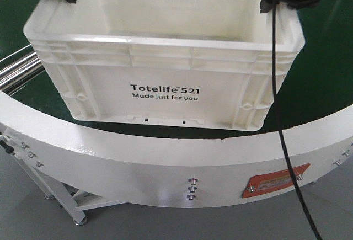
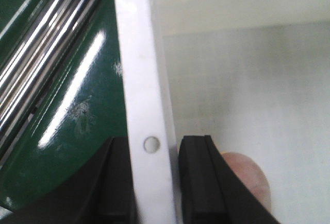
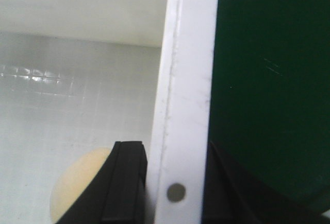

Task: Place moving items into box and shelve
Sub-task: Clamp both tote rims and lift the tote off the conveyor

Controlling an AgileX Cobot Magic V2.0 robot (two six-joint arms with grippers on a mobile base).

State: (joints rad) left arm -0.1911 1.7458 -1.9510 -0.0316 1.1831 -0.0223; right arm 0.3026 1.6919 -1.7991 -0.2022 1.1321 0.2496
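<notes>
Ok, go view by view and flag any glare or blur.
Front view: sharp, but the inside of the large white ribbed plastic crate washes out to near white. Left wrist view: streaks of glare on the glossy green surface and the chrome rails; the pinkish round plush toy is blurred. Right wrist view: small spots of glare on the crate's floor; the pale yellow round plush toy is out of focus.

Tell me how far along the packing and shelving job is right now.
Packing looks done: the pinkish toy and the yellow toy lie inside the white crate. In hand: the left gripper and right gripper each appear clamped on a side rim. Left: carrying the crate to a shelf, none in view.
</notes>
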